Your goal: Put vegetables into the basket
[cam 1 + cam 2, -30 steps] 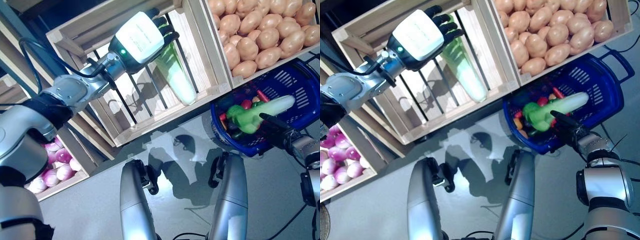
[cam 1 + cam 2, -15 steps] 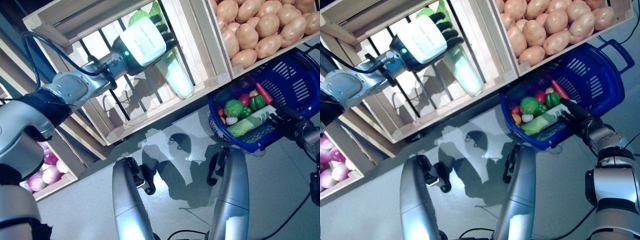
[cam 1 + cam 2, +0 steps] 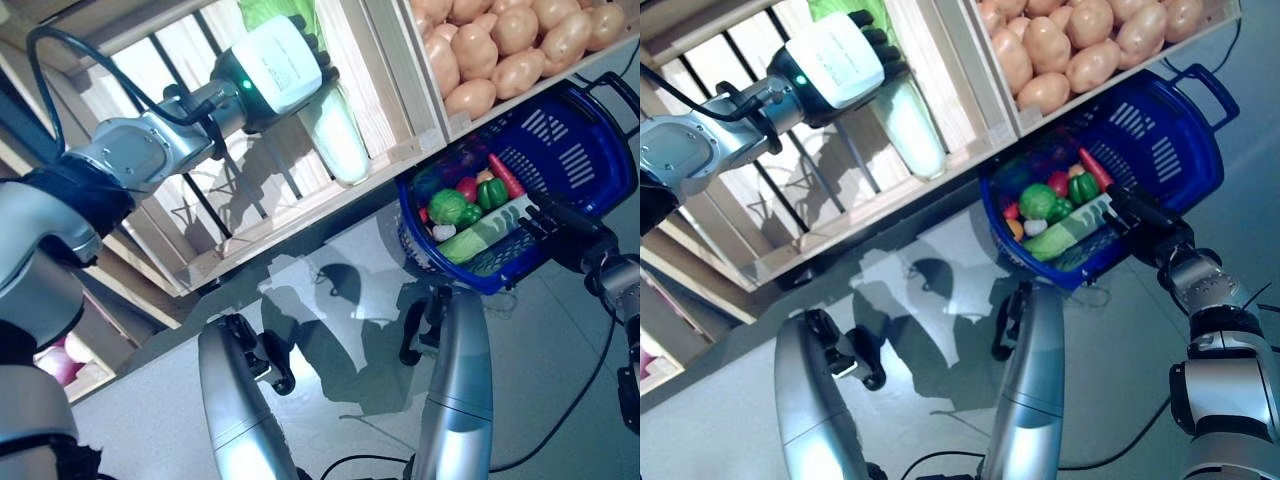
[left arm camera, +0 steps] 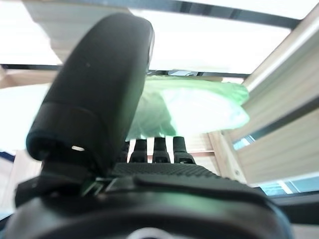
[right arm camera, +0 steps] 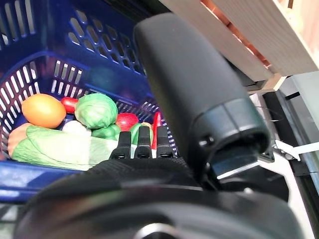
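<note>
The blue plastic basket (image 3: 565, 150) stands on the floor under the stand. In it lie a long pale green cabbage (image 3: 480, 232), a round green cabbage (image 3: 450, 207), a green pepper (image 3: 492, 192), a red chili (image 3: 505, 175) and an orange fruit (image 5: 44, 110). My right hand (image 3: 560, 218) is at the basket's near rim with straight fingers, right beside the long cabbage. My left hand (image 3: 280, 65) reaches into a wooden crate. Its straight fingers (image 4: 157, 149) lie against the top of another long pale green cabbage (image 3: 335, 140), which leans in the crate.
The wooden stand's slatted crates (image 3: 395, 70) rise above and behind the basket, and their front edge (image 3: 300, 210) overhangs the basket's far side. Grey floor (image 3: 330, 330) lies in front.
My right hand held the long cabbage over the basket, then let it go; it now lies in the basket. The camera has shifted. My left hand stays on the crate's cabbage.
</note>
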Motion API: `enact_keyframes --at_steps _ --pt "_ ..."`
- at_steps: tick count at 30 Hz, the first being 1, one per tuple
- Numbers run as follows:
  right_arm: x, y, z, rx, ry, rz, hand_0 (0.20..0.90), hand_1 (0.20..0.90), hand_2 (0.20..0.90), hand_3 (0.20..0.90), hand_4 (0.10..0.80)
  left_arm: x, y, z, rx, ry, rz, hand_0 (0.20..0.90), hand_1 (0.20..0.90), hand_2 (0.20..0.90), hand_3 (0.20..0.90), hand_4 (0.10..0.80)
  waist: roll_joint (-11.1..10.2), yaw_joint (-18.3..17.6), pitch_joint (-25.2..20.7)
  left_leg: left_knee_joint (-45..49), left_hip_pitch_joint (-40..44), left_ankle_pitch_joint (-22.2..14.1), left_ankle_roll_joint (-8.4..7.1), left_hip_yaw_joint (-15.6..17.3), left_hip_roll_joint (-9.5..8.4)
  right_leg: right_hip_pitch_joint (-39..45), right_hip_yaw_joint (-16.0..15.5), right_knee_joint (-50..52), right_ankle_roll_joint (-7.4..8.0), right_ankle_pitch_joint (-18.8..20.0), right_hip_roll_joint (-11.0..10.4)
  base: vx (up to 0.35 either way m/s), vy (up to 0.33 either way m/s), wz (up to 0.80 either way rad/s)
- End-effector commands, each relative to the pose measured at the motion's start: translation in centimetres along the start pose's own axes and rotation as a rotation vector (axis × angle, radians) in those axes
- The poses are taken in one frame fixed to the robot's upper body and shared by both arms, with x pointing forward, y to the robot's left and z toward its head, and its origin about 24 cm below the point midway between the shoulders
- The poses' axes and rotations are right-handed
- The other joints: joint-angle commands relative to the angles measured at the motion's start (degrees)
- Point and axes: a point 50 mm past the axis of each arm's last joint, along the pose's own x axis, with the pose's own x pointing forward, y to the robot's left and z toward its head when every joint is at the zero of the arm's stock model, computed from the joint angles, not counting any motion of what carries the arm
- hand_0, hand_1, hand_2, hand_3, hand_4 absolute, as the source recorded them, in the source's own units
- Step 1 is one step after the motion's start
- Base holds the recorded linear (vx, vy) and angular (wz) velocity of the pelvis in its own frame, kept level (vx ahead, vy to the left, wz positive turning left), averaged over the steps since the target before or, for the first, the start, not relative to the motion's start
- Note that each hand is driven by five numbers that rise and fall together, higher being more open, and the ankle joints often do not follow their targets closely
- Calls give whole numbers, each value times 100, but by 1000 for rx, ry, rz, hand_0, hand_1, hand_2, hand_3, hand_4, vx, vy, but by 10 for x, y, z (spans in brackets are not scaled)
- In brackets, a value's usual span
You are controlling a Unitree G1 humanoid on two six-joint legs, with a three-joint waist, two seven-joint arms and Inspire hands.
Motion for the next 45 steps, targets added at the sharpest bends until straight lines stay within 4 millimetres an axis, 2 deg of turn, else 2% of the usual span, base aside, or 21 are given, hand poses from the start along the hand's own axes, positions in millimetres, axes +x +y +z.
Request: enact_keyframes --at_steps 1,4,5,6,7,16,22,29,35,39,44,45 --pt "1 6 -14 82 -46 119 900 900 900 900 800 -2 10 -47 52 178 -62 900 900 900 900 800 -119 -156 -383 -608 -585 391 -690 -854 174 -170 580 -385 415 416 -489 7 -10 -21" --pt "3 20 -17 56 -40 181 900 900 900 900 800 -5 3 -49 28 199 -126 900 900 900 900 800 -159 -208 -368 -547 -673 417 -687 -906 199 -250 599 -351 399 437 -470 2 4 -15" --pt "3 22 -17 57 -43 188 900 900 900 900 800 -5 2 -50 17 203 -142 709 709 709 709 673 -162 -214 -368 -538 -691 416 -679 -914 205 -271 607 -345 396 440 -473 -5 1 -6" --pt "3 24 -17 58 -47 196 900 900 900 900 800 -5 1 -49 13 208 -157 462 462 462 462 508 -165 -221 -367 -533 -698 412 -675 -917 208 -279 610 -353 391 449 -474 -5 0 -6" --pt "3 27 -18 56 -51 204 900 900 900 900 800 -6 -2 -50 -1 215 -178 300 300 300 300 400 -170 -231 -372 -539 -691 411 -662 -916 213 -286 608 -354 388 452 -474 -1 2 -5" --pt "6 48 -21 59 -84 246 900 900 900 900 800 -13 -10 -55 -66 238 -217 300 300 300 300 400 -139 -256 -450 -602 -455 363 -545 -812 276 -122 516 -434 345 471 -581 9 8 -4" --pt "6 61 -25 -31 -131 271 900 900 900 900 800 -16 -12 -52 -133 248 -162 300 300 300 300 400 -120 -230 -562 -888 -143 359 -438 -660 216 193 371 -727 342 538 -617 5 9 -2" --pt "-3 91 -22 -182 -312 371 900 900 900 900 800 -31 -23 -49 -341 285 -29 300 300 300 300 400 -86 -246 -718 -1427 514 442 -307 -288 237 930 89 -1282 317 616 -587 -6 37 -4" --pt "-17 114 -29 -297 -439 531 900 900 900 900 800 -56 -47 -45 -588 383 30 300 300 300 300 400 -41 -235 -834 -1902 1246 529 -256 39 279 1708 -135 -1736 314 604 -559 6 46 -4" --pt "-30 138 -35 -356 -526 682 900 900 900 900 800 -68 -58 -36 -753 423 124 300 300 300 300 400 20 -190 -872 -2298 1674 664 -278 231 194 2162 -235 -2120 303 622 -484 -13 60 -5" --pt "-35 152 -42 -327 -560 783 900 900 900 900 800 -73 -63 -25 -903 438 198 300 300 300 300 400 58 -131 -906 -2694 2116 767 -285 408 115 2560 -380 -2459 258 623 -452 -23 43 -2" --pt "-36 157 -50 -318 -551 817 900 900 900 900 800 -73 -64 -19 -976 440 228 300 300 300 300 400 69 -98 -914 -2922 2331 846 -282 494 52 2745 -441 -2636 235 649 -409 -9 30 -3"
